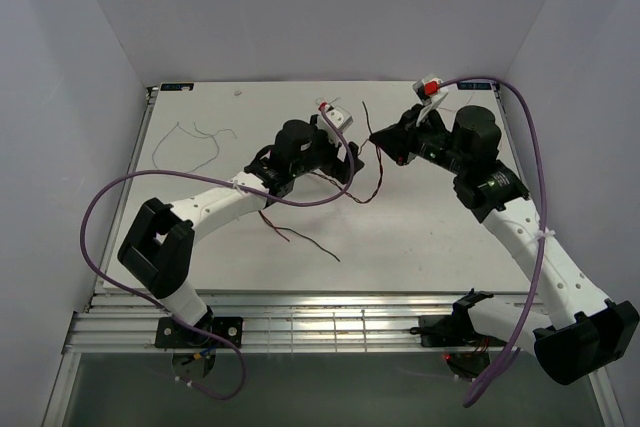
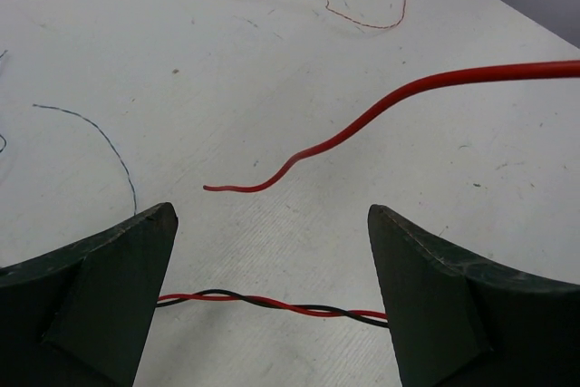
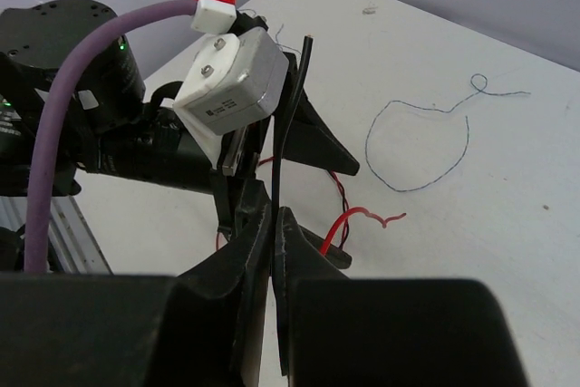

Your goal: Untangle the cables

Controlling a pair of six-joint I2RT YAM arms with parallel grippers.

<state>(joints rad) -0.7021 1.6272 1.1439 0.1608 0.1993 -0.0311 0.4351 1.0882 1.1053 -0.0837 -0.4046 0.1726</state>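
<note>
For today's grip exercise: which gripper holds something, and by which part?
The right gripper pinches the black cable a little below its free end. The left gripper is open, holding nothing.

Above the surface (image 1: 430, 247), the left end effector (image 2: 270, 213) sits just left of the right end effector (image 3: 274, 224), which pinches an upright cable (image 3: 290, 106). A twisted pair (image 2: 272, 303) lies beneath the left one; thin strands (image 1: 190, 142) lie far left, well apart.

Red cable (image 2: 453, 75) — far end off-frame
</note>
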